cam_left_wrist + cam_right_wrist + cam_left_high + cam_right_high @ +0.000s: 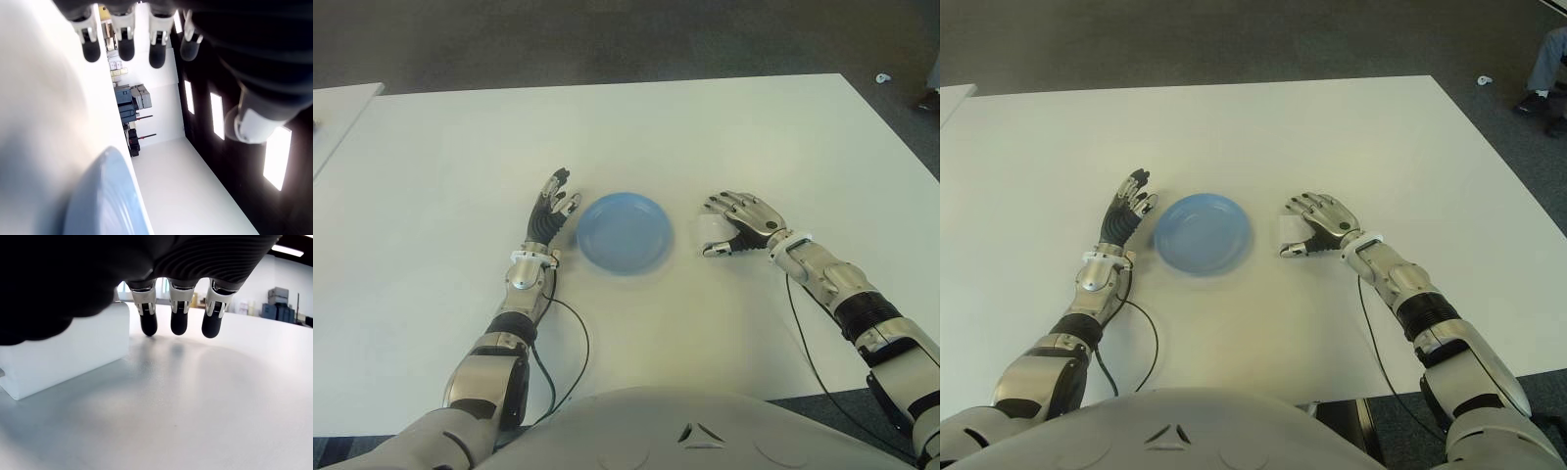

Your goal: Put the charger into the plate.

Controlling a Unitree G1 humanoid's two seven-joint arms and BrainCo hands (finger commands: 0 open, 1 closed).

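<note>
On a broad white table [450, 176], the robot's left hand [551, 211] shows just to the left of a round, shallow blue plate [625, 232], its dark fingers [126, 48] extended and holding nothing; whether the hand touches the tabletop cannot be told from the eye views. The plate, at the centre of the scene, holds nothing.

To the right of the plate, a small white block-shaped charger [712, 232] stands on the table, near the plate's rim but apart from it. The robot's right hand [742, 223] arches over the charger from the right, fingers [179, 324] pointing down past it. In the right wrist view the fingertips hang just above the bare tabletop beside the white block, and none of them is seen pressing on it; the thumb is hidden in the dark palm. The hand reads as open and cupped around the charger rather than gripping it.

At the far right edge of the right eye view, part of a person [1547, 64] sits beyond the table.

The task appears to be at its start: the charger is not yet grasped or lifted. What is left, on this evidence, is closing the right hand on it, carrying it the short way leftward over the rim, and setting it down in the plate.
</note>
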